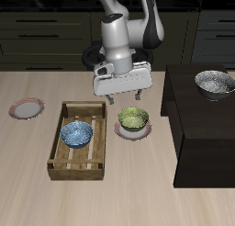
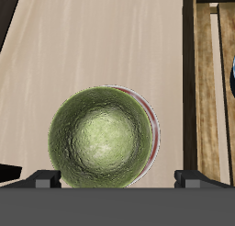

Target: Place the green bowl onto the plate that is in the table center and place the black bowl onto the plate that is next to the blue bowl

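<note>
Green bowl [image 2: 102, 138] on plate [image 2: 151, 129], directly below open claw [image 1: 123, 95].

Three bowls are showing: the green bowl [image 1: 133, 118], the blue bowl [image 1: 76, 132] and the black bowl [image 1: 214, 82]. Two plates are showing: one plate [image 1: 27, 108] lying bare on the counter [image 1: 138, 184], the other plate [image 1: 121, 129] peeking out under the green bowl. One wooden tray [image 1: 64, 165], one black cabinet [image 1: 207, 138] and one gripper [image 1: 124, 96] are showing.
</note>
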Controlling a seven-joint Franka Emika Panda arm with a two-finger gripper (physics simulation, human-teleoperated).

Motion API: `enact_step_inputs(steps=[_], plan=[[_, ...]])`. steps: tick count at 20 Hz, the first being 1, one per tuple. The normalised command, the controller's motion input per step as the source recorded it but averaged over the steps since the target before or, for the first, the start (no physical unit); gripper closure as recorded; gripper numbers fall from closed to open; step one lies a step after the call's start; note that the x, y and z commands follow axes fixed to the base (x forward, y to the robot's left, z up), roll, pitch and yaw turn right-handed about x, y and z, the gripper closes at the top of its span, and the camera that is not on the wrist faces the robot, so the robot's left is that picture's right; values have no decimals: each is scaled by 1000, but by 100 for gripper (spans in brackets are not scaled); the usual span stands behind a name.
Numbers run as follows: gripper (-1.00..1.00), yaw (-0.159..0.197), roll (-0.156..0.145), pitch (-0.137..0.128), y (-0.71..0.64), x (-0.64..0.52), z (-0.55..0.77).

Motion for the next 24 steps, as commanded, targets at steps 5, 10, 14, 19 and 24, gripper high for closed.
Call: enact_step_inputs(steps=[5, 10, 14, 19, 24], plan=[[-100, -27, -80, -11, -44, -107, 331], [-100, -12, -83, -49, 16, -205, 560], [-100, -13, -38, -30, 45, -100, 418], [-100, 19, -50, -24, 1, -128, 289], [-100, 10, -13, -26, 24, -150, 329]])
